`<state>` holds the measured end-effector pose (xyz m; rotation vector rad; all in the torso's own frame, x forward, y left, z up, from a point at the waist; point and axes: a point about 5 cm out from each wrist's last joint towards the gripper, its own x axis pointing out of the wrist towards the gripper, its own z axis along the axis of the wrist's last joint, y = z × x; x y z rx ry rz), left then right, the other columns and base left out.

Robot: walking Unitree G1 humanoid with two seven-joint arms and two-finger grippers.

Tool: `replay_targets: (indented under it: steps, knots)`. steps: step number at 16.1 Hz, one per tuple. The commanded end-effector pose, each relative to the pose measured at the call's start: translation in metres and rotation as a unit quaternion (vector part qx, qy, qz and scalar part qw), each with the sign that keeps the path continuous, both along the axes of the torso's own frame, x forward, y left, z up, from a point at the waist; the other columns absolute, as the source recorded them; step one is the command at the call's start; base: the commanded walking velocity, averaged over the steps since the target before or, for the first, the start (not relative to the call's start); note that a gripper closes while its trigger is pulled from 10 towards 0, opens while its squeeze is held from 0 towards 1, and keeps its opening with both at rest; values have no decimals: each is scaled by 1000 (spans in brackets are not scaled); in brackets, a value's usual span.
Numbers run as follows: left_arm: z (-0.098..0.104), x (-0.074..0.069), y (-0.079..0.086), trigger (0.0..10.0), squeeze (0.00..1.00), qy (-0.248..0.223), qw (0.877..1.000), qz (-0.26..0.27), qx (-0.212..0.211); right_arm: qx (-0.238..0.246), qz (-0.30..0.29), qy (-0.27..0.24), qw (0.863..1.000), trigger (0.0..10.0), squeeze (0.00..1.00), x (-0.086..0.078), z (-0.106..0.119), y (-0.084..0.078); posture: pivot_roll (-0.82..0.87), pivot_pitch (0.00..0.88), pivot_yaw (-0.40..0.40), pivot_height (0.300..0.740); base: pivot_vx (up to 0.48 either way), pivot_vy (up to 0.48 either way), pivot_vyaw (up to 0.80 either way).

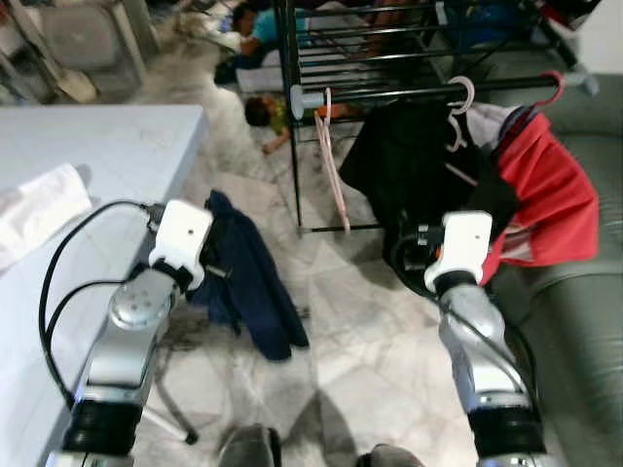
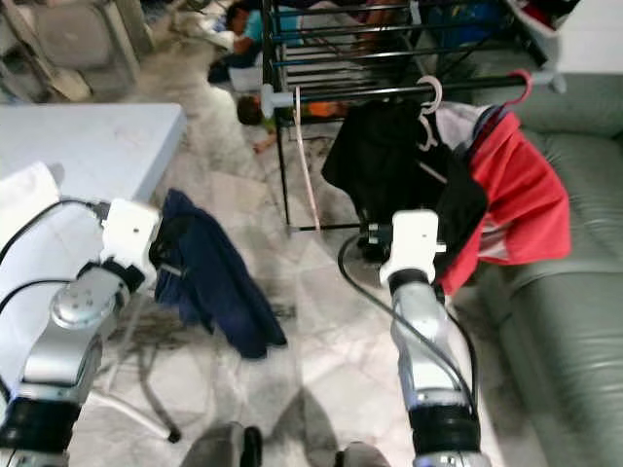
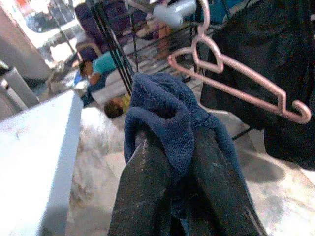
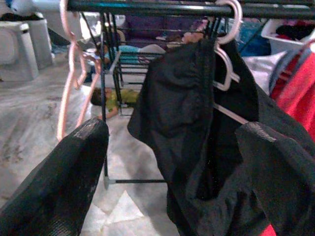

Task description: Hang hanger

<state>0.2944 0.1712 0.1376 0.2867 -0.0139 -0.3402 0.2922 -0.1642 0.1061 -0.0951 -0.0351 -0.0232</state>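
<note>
Marble floor, black clothes rack (image 1: pixel 292 117) ahead, white table (image 1: pixel 97 146) at left. Empty pink hanger (image 1: pixel 334 165) hooked on rack rail (image 4: pixel 162 8), beside black garment (image 4: pixel 197 123). Left gripper (image 3: pixel 172 162) clamped on navy garment (image 1: pixel 248 277). Right gripper (image 4: pixel 172 142) spread wide, facing black garment.

the table (image 1: pixel 107 146) stands at left, the rack (image 1: pixel 389 92) ahead, a sofa (image 1: pixel 574 321) at right. an empty hanger (image 1: pixel 333 165) hangs at the rail's left end, garments (image 1: pixel 428 165) to its right. a folded cloth (image 1: pixel 34 209) lies on the table.
</note>
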Motion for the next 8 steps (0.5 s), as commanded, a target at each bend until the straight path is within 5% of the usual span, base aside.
replay_targets:
  steps: [1,3,6,8]
  knots:
    - [3,3,1,10000,0,-8,1000,-1,4,-5,0,-10,1000,10000,0,-1,3,1,-15,14,115,740,0,0,0]
    - [3,3,1,10000,0,-14,1000,-2,4,-18,15,-10,1000,10000,0,-4,3,3,-19,19,94,740,0,0,0]
    - [2,5,6,10000,0,-32,999,19,20,-31,38,-7,999,10000,0,0,6,2,-21,31,30,740,314,360,0]
    - [6,8,10,10000,0,-40,999,27,17,-36,42,-10,998,10000,0,6,10,0,-11,35,18,740,431,0,0]
